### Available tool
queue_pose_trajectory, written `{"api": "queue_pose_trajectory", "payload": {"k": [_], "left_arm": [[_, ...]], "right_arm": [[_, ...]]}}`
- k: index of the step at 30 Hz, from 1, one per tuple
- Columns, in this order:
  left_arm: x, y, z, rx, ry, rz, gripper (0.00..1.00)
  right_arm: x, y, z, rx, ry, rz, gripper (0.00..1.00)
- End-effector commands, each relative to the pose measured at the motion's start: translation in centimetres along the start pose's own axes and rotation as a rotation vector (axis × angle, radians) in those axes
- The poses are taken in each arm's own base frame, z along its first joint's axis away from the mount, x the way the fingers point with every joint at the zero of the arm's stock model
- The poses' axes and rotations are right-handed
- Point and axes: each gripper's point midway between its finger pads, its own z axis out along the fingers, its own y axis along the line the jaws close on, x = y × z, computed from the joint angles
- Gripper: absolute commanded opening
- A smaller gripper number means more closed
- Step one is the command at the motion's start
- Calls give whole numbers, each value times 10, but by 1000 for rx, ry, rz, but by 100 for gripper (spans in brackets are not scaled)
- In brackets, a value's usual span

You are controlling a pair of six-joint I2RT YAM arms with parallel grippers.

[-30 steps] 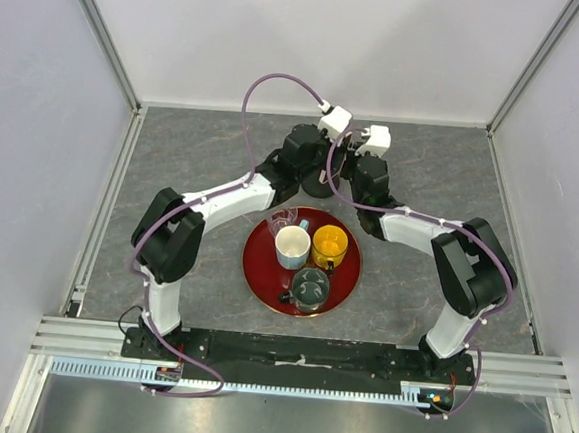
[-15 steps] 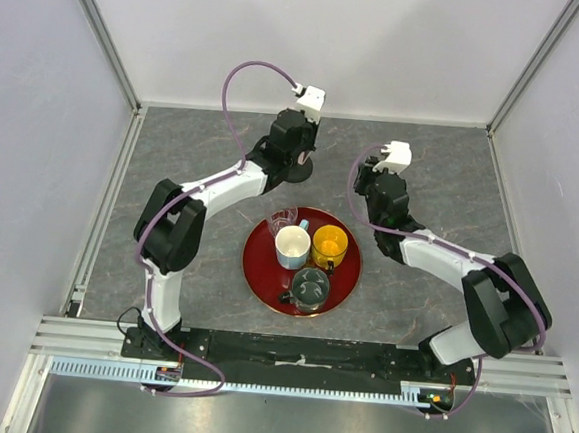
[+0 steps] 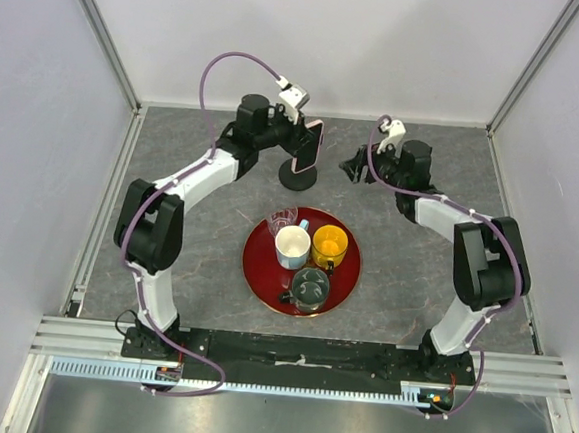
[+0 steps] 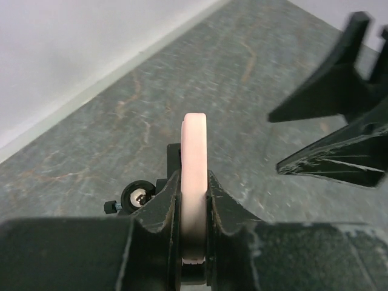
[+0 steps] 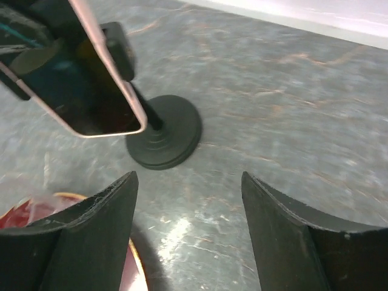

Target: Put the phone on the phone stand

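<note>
The phone (image 3: 309, 147) has a black screen and a pale pink edge. It stands upright on its short end above the phone stand (image 3: 298, 177), and my left gripper (image 3: 297, 140) is shut on it. In the left wrist view the pink phone edge (image 4: 195, 139) runs up between my left gripper's (image 4: 194, 182) jaws, with the stand's ball joint (image 4: 136, 197) just below left. From the right wrist I see the phone's screen (image 5: 85, 91) against the stand's clamp bracket (image 5: 119, 48), above the round base (image 5: 167, 138). I cannot tell whether it sits in the clamp. My right gripper (image 5: 188, 179) is open and holds nothing, to the right of the stand (image 3: 358, 168).
A red round tray (image 3: 345, 281) lies in front of the stand. It carries a white cup (image 3: 292, 245), a yellow cup (image 3: 329, 245), a clear glass (image 3: 281, 218) and a dark glass pot (image 3: 310, 288). The tray's rim (image 5: 24, 209) lies under my right gripper's left finger. Grey walls enclose the table.
The two grippers were together over the stand. The right one has opened. The left arm has swung left, and the phone now shows above the stand.
</note>
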Motion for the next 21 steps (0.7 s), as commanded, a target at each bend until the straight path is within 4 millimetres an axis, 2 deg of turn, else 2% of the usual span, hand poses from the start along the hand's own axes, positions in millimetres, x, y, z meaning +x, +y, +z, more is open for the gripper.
{"api": "queue_pose_trajectory", "payload": {"k": [1, 2, 3, 4, 6, 7, 9, 13, 15, 21], "left_arm": [[-49, -58, -44, 419, -102, 103, 2], [-49, -55, -49, 455, -99, 123, 2], [-43, -58, -50, 502, -88, 126, 2], [-47, -63, -57, 570, -106, 158, 2], [-36, -66, -57, 630, -75, 143, 2], [-41, -68, -58, 662, -91, 174, 2], [-38, -69, -56, 684, -77, 168, 2], [-42, -64, -56, 732, -105, 196, 2], [-35, -65, -56, 738, -90, 190, 2], [-26, -59, -53, 715, -85, 227, 2]], "right_arm": [[-21, 55, 9, -346, -61, -156, 79], [-29, 59, 12, -376, -98, -184, 83], [-22, 58, 19, -393, -89, -182, 84], [-29, 64, 21, -437, -104, -198, 84], [-25, 67, 28, -489, -88, -197, 83], [-30, 77, 27, -549, -93, -217, 82], [-26, 85, 29, -599, -86, -228, 77], [-22, 99, 35, -639, -89, -270, 76], [-16, 106, 37, -661, -71, -270, 75], [-12, 121, 27, -723, -72, -240, 74]]}}
